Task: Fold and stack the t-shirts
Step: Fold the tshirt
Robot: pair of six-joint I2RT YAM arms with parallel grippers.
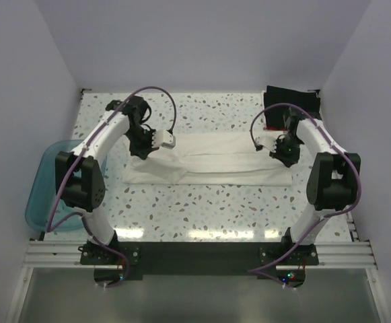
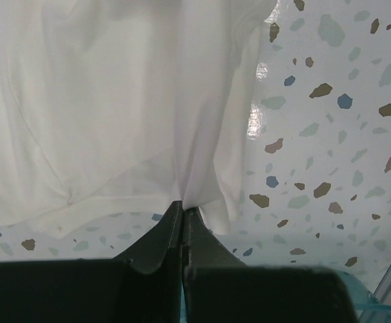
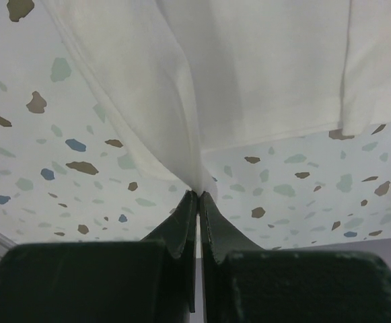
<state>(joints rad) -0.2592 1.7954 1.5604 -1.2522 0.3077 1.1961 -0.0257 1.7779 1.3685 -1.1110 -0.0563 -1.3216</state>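
A white t-shirt (image 1: 212,161) lies spread across the middle of the speckled table. My left gripper (image 1: 143,149) is shut on the shirt's left edge; in the left wrist view the cloth (image 2: 114,114) is pinched at the fingertips of the gripper (image 2: 183,205) and lifted off the table. My right gripper (image 1: 276,149) is shut on the shirt's right edge; in the right wrist view the cloth (image 3: 249,81) rises from the gripper (image 3: 199,194). A black t-shirt (image 1: 289,101) with a bit of red cloth (image 1: 272,128) under it lies at the back right corner.
A translucent blue tub (image 1: 47,185) hangs at the table's left edge; its rim shows in the left wrist view (image 2: 377,306). White walls enclose the table at back and sides. The table's near edge (image 1: 195,235) runs in front of the shirt.
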